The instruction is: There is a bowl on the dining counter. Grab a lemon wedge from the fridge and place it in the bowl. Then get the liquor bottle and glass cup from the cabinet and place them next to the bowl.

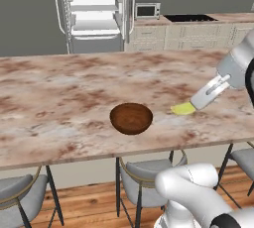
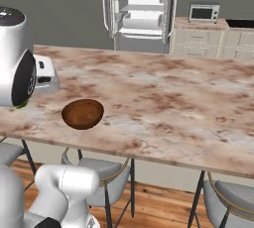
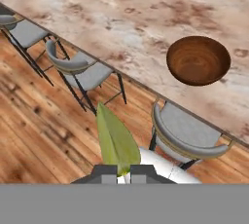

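The bowl (image 1: 131, 118) looks like dark wood with a visible ringed grain inside and a soft satin sheen. The counter (image 1: 74, 88) is polished beige stone with reddish veins, pretty smooth. The stools (image 3: 182, 133) have thin dark metal legs and matt grey padded seats. The floor (image 3: 39, 130) is warm wood planks, and the lemon wedge (image 3: 115, 140) has a smooth, waxy yellow-green skin.

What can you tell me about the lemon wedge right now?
The lemon wedge is a small yellow-green sliver, smooth and tapering to a point. The shut gripper pinches one end, so the wedge sticks out past the fingertips. It hangs above the floor in front of the dining counter, to the right of the bowl in the left base view, not yet over it. In the hand view it looks like a narrow leaf.
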Motion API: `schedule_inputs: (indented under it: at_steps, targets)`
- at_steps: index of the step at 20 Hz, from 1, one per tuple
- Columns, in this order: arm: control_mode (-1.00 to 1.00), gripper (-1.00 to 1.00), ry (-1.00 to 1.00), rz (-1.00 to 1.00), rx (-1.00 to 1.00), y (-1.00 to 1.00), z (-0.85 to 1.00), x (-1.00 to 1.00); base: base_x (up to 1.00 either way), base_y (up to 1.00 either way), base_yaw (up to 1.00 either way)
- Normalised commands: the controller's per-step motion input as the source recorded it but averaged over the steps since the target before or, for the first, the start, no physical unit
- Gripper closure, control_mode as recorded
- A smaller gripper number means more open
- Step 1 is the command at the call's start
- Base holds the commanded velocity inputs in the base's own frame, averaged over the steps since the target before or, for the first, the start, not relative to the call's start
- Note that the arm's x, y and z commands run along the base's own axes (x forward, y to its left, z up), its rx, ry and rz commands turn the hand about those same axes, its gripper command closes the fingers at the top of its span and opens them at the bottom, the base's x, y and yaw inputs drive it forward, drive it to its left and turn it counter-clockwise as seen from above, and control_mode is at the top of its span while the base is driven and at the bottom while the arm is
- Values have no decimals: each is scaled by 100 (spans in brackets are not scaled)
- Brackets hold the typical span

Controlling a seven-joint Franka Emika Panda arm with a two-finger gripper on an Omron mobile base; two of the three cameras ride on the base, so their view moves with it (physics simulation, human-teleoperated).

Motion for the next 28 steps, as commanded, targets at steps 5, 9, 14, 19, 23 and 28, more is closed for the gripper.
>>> schedule_inputs:
  at_steps: [5, 9, 14, 19, 23, 28]
  targets:
    - [-100, 100, 16, 0, -5, 0, -41, 39, 0, 0, 0]
    - [-100, 100, 7, 0, -3, 0, -41, 61, 0, 0, 0]
    - [-100, 100, 5, 0, -3, 0, -42, 62, 0, 0, 0]
    - [-100, 100, 6, 0, -3, 1, -44, 59, 0, 0, 0]
    - [-100, 100, 6, 0, -3, 8, -41, 57, 0, 0, 0]
    - [-100, 100, 4, 0, -3, 11, -40, 49, 0, 0, 0]
